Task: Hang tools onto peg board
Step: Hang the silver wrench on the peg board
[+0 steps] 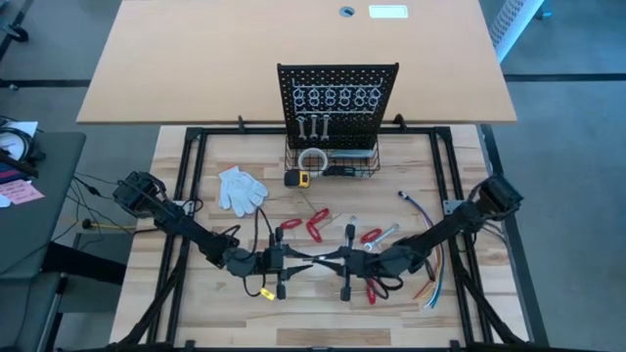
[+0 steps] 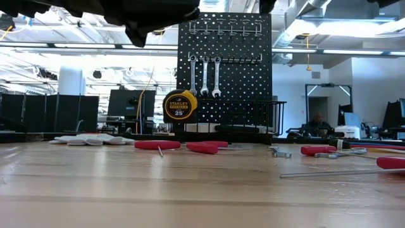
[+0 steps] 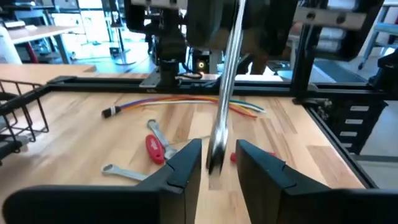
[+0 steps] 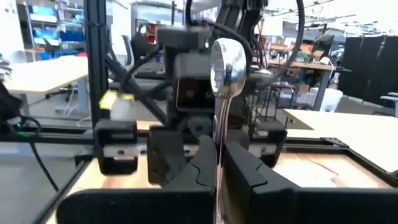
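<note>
The two dark grippers face each other high above the near middle of the pale wooden table [image 1: 245,313], with a slim silver metal wrench [image 1: 315,259] spanning between them. The right gripper [image 4: 219,163] has its fingers pressed together on the wrench's shaft, the rounded shiny head standing up just beyond its fingertips. The left gripper [image 3: 219,163] has its fingers slightly apart, the other end of the same wrench standing in the gap between them (whether the pads actually touch the metal cannot be told). Just beyond the left gripper lie a red-handled tool [image 3: 154,149] and a flat silver wrench [image 3: 124,171] on the table, and farther off a bundle of coloured wires [image 3: 186,102]. Between the grippers and the board lie more red-handled tools [image 1: 315,225]; off to the left arm's side rests a white glove [image 1: 240,188]. Farthest from both grippers stands the upright black perforated peg board [image 1: 337,98], with three silver wrenches [image 2: 204,76] hanging under its row of pale ring hooks, and a yellow and black tape measure [image 2: 179,105] by the black wire basket [image 1: 333,161] at its base.
</note>
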Tool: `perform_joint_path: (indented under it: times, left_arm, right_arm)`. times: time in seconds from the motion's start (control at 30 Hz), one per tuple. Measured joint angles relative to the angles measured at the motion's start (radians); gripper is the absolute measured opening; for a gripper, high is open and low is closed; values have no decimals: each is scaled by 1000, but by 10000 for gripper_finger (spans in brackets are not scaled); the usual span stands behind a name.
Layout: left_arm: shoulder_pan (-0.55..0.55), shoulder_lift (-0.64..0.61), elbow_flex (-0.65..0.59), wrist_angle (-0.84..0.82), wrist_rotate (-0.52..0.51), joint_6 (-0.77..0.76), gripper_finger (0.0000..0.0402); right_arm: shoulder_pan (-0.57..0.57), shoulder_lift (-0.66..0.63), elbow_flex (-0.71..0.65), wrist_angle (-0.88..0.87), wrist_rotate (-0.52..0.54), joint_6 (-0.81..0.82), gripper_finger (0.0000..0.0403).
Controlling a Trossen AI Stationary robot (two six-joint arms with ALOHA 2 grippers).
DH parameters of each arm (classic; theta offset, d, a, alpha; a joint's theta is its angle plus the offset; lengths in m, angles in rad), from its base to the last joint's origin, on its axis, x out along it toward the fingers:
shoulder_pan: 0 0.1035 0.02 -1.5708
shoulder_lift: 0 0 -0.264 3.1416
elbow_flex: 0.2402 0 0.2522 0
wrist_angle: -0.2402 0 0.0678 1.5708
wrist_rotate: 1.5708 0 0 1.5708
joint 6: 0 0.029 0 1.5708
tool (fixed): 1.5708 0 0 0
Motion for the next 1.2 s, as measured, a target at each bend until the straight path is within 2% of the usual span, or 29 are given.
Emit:
perform_joint_path:
  times: [0.13, 0.33, 0.5, 0.63, 0.7, 0.8, 0.83, 0.9, 0.97, 1.07, 1.2]
  left_arm:
    - [1, 0, 8, 0, 6, 5, 71]
    - [1, 0, 40, -20, 17, 12, 16]
    - [0, 0, 73, -73, 17, -20, 8]
    - [0, 0, 82, -80, 17, -57, 6]
    - [2, 0, 84, -76, 10, -85, 5]
    - [14, -2, 88, -72, -2, -129, 5]
    - [19, -2, 85, -81, 6, -132, 5]
    - [43, 2, 84, -91, 45, -139, 5]
    - [105, -5, 83, -60, 114, -142, 5]
    - [234, -20, 85, 14, 271, -171, 5]
    - [401, -44, 94, 16, 433, -260, 5]
  right_arm:
    - [0, -33, 1, -96, -4, 29, 13]
    - [5, -44, 1, -97, -7, 37, 13]
    - [8, -36, 1, -74, -9, 36, 16]
    - [16, -43, 1, -77, 18, -15, 36]
    - [37, -63, 1, -91, 128, -70, 51]
    - [88, -109, 1, -128, 392, -190, 73]
    - [107, -128, 1, -141, 491, -224, 80]
    - [140, -160, 1, -149, 604, -272, 93]
    - [167, -174, 1, -148, 627, -308, 105]
    - [204, -195, -1, -147, 629, -362, 120]
    - [240, -259, 0, -137, 683, -434, 129]
